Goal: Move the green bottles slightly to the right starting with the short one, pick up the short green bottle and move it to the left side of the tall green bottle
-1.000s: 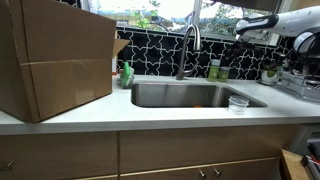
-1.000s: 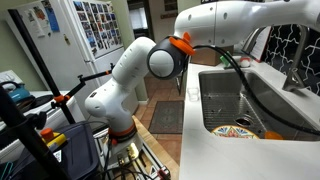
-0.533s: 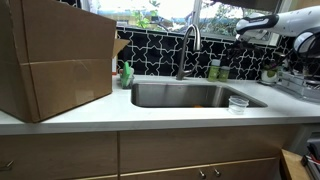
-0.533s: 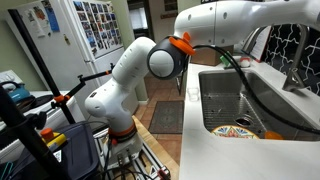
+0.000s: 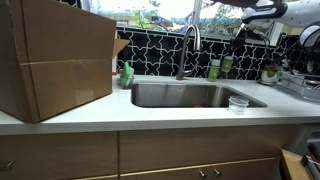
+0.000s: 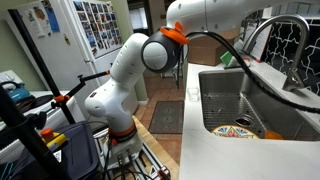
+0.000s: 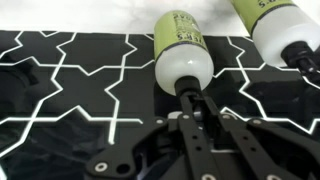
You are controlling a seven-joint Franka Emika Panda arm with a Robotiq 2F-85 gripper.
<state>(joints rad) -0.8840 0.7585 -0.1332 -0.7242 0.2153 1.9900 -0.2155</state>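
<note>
In the wrist view my gripper (image 7: 188,95) is shut on the black cap of the short green bottle (image 7: 183,45), which has a green label and a whitish top. A second green-labelled bottle (image 7: 278,22) stands close beside it, cut off by the frame edge. In an exterior view the tall green bottle (image 5: 226,64) stands by the tiled backsplash beside the faucet (image 5: 188,50), and the darker short green bottle hangs from my gripper. My arm (image 5: 262,12) reaches over them from above.
A large cardboard box (image 5: 55,60) fills one end of the counter. A bright green pointed bottle (image 5: 127,74) stands by the sink (image 5: 150,104). A clear plastic cup (image 5: 238,103) and a dish rack (image 5: 300,82) are near the bottles. A patterned plate (image 6: 245,128) lies in the sink.
My arm has risen in both exterior views. The short green bottle sits slightly higher and further from the faucet than before.
</note>
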